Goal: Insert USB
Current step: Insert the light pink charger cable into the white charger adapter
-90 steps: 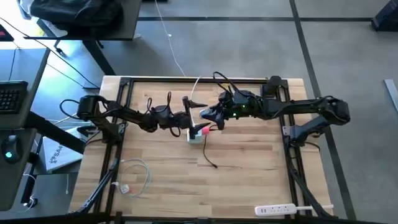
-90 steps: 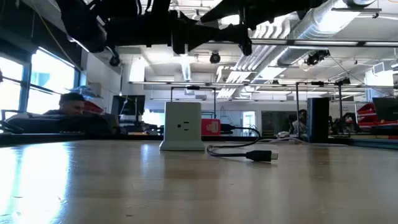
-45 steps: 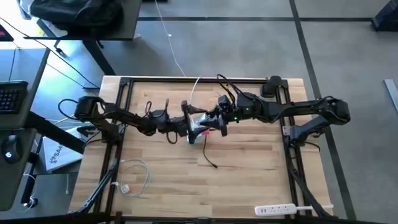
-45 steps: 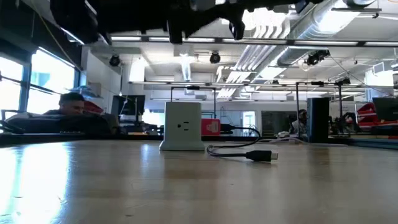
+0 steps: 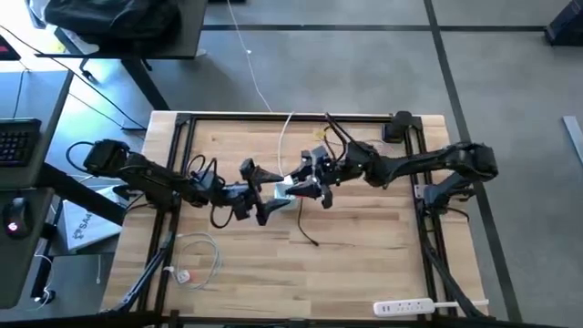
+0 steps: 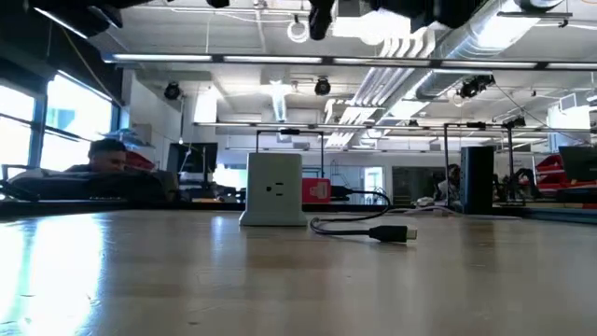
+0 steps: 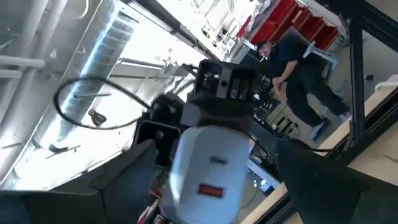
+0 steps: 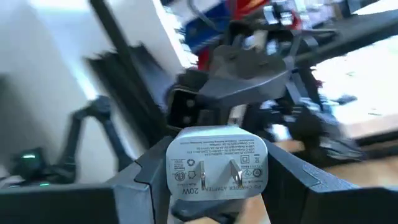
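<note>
USB point(image 6: 315, 190) plug, red-pink, sits low on the worktop point(image 5: 373, 246) in the low view. It is tight against the 3 o'clock side of a white socket cube point(image 6: 273, 189) that stands upright. No pincer is on it. Its thin black cable point(image 6: 359, 224) loops across the wood to a dark end plug point(image 6: 392, 233) at about 4 o'clock from the cube.

Right pincer point(image 5: 299, 186) hangs over mid-worktop, well above the surface. It is clamped on a white 20W charger point(image 8: 216, 165), one dark finger on each side and the two prongs facing the wrist camera. From the left wrist view the charger's other face shows a red slot.

Left pincer point(image 5: 263, 204) hangs just at 9 o'clock of the right one, facing the charger. Its fingers are spread wide with the charger between them.

High view: a stretch of black cable lies at 6 o'clock of both pincers. White coiled cable point(image 5: 196, 255) sits near the 8 o'clock corner and a power strip point(image 5: 405, 308) at 5 o'clock.

A person point(image 6: 112, 161) is seated far back, at 9 o'clock in the low view.
</note>
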Tool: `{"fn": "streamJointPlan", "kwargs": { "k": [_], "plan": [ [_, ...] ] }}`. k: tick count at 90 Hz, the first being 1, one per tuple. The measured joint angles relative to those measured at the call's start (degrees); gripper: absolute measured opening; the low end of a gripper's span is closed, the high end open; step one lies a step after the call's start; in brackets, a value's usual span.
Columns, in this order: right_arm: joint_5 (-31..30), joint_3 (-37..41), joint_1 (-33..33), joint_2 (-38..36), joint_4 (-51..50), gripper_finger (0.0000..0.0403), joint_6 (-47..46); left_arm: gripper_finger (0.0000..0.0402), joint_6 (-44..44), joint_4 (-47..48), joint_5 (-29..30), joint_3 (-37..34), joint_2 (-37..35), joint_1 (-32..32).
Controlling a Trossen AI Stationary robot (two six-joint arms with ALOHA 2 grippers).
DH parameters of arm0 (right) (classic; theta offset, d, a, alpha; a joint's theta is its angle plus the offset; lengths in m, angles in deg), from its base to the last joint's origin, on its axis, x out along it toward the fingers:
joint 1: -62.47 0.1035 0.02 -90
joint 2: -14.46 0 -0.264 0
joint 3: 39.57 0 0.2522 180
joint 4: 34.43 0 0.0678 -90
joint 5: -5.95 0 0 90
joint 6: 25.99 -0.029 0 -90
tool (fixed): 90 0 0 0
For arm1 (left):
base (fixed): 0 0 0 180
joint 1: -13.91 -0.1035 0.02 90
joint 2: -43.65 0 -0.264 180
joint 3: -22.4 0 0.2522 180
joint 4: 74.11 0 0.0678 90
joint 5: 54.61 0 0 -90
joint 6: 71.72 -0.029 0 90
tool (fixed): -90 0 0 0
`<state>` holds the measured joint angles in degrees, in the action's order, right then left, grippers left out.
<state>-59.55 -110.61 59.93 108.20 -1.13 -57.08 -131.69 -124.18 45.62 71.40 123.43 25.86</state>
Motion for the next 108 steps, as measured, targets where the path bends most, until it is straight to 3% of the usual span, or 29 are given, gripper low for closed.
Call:
{"fn": "streamJointPlan", "kwargs": {
  "k": [17, 24, 36, 56, 74, 92, 108],
  "plan": [
    [8.9, 0.0, -1.5, 6.9, 18.4, 0.0158, -8.1, 0.031, -8.3, 1.0, -2.9, 0.0, 0.8, 0.1],
    [10.6, -0.1, -1.8, 7.9, 21.7, 0.0158, -9.5, 0.031, -12.6, 0.6, -4.8, 0.0, 0.8, 0.1],
    [10.9, -0.1, -1.8, 8.1, 22.0, 0.0158, -9.6, 0.031, -15.3, -1.2, -8.4, 0.0, 0.8, 0.0],
    [10.9, -0.2, -1.6, 8.1, 20.8, 0.0158, -9.0, 0.0302, -12.7, -2.6, -8.7, 0.0, 0.8, -0.4],
    [10.6, -0.2, -0.7, 8.1, 20.4, 0.0158, -8.6, 0.0263, -12.2, -2.1, -9.2, 0.5, 0.8, -1.3],
    [11.5, -0.2, 0.5, 8.1, 19.8, 0.0156, -8.3, 0.022, -11.7, -1.6, -17.0, 0.5, 1.2, -2.2],
    [12.6, -0.2, 0.4, 8.1, 19.5, 0.0156, -8.3, 0.0191, -12.7, -1.9, -18.5, 0.5, 1.2, -2.3]
  ]
}}
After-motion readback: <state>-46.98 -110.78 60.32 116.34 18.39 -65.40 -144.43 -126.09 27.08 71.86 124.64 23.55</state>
